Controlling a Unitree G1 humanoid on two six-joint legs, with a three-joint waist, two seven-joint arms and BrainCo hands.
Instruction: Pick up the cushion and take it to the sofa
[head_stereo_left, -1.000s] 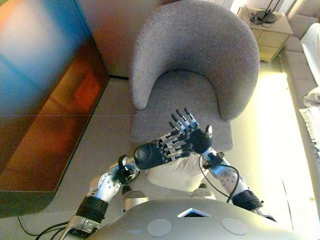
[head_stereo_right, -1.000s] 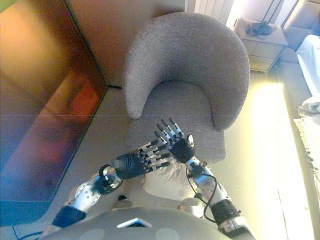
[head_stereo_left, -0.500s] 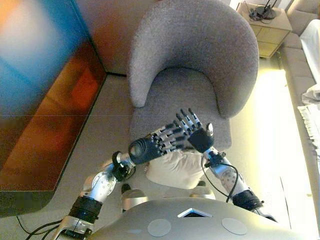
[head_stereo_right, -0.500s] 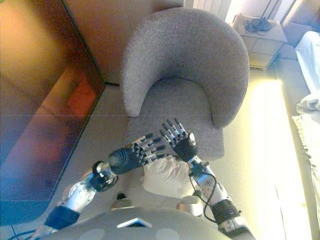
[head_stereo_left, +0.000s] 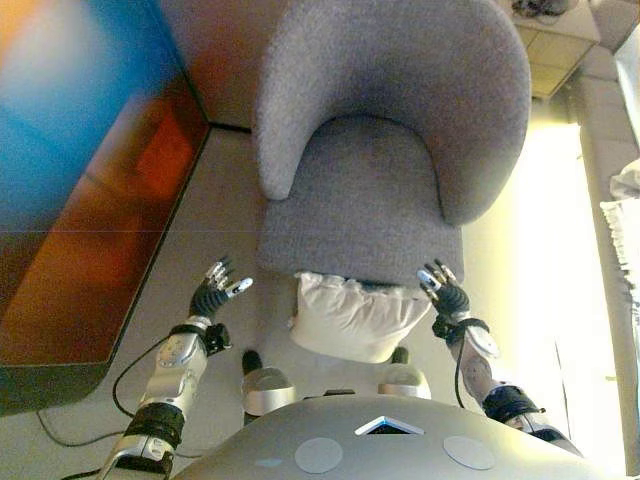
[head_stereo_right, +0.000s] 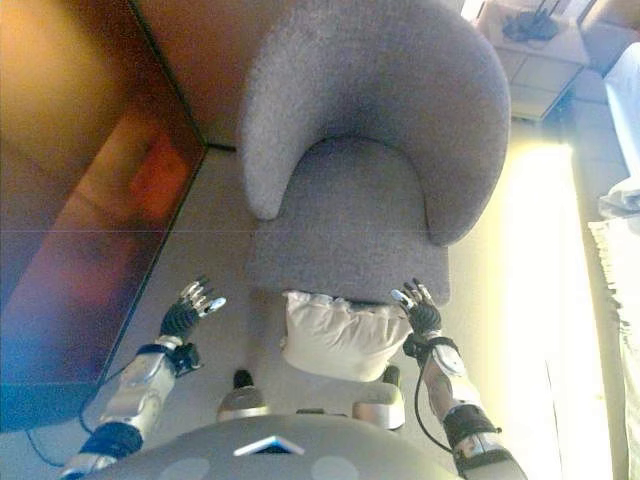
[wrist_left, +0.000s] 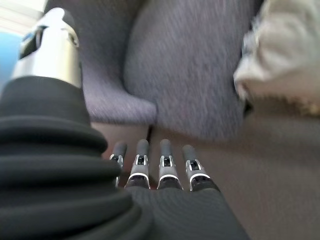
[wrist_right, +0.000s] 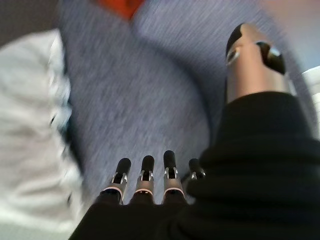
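The cream cushion (head_stereo_left: 355, 317) lies on the floor against the front of the grey armchair (head_stereo_left: 375, 190). It also shows in the left wrist view (wrist_left: 285, 50) and the right wrist view (wrist_right: 30, 130). My left hand (head_stereo_left: 211, 295) is open and empty, well to the left of the cushion. My right hand (head_stereo_left: 445, 294) is open and empty, just off the cushion's right corner, by the chair's front edge. No sofa is clearly in view.
A large dark glossy panel (head_stereo_left: 80, 190) fills the left side. A small wooden cabinet (head_stereo_right: 535, 50) stands behind the chair at the top right. White cloth (head_stereo_left: 625, 215) shows at the right edge.
Both hands have swung apart from above the cushion to either side of it and dropped lower. The cushion now shows in full. The camera has tilted down a little.
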